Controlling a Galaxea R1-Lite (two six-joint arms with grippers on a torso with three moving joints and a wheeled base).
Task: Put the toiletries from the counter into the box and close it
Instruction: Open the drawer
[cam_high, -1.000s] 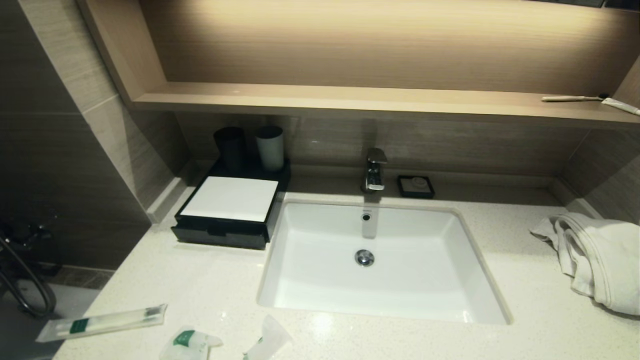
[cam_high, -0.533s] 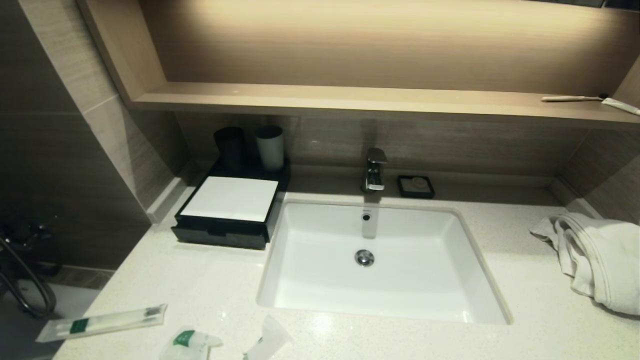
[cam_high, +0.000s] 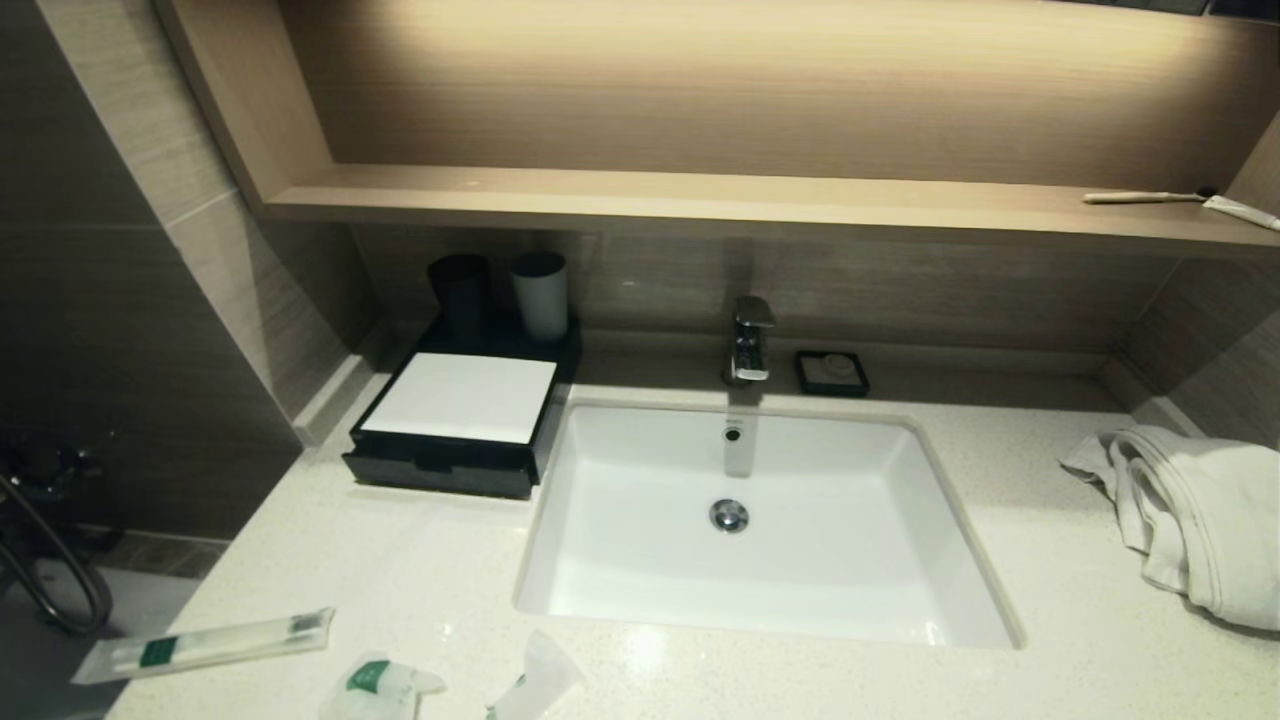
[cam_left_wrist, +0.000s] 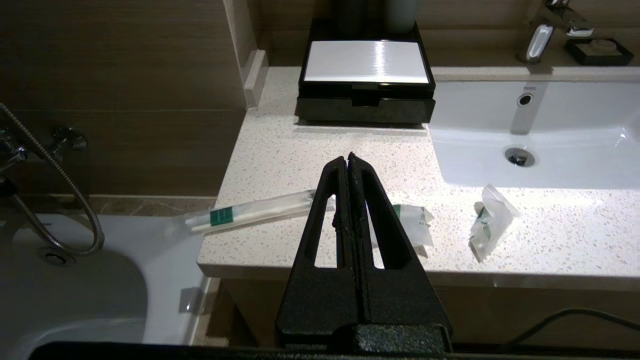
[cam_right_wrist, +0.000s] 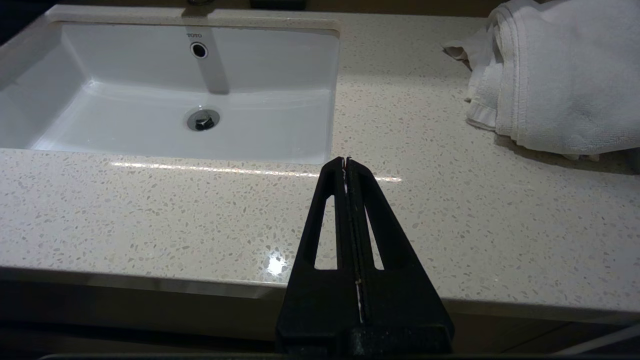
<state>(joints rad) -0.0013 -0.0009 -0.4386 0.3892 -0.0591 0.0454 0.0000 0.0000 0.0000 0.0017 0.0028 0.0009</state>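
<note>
Three toiletries (cam_high: 205, 645) lie along counter (cam_high: 420, 570) front edge; box (cam_high: 455, 420) shut, left of sink (cam_high: 745, 590). Towel (cam_high: 1190, 515) far right. Left gripper (cam_left_wrist: 348, 157) and right gripper (cam_right_wrist: 346, 161) pressed together, empty, off the counter's front edge

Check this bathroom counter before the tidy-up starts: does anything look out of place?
Yes. Three wrapped packets lie loose along the counter's front edge: the long packet overhangs the left end, two puffy packets lie crumpled. A towel sits heaped at right.

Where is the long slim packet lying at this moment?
In the head view the long packet lies at the counter's front left corner, its end overhanging the left edge. The nearest short packet is to its right, and the box stands farther back.
</note>
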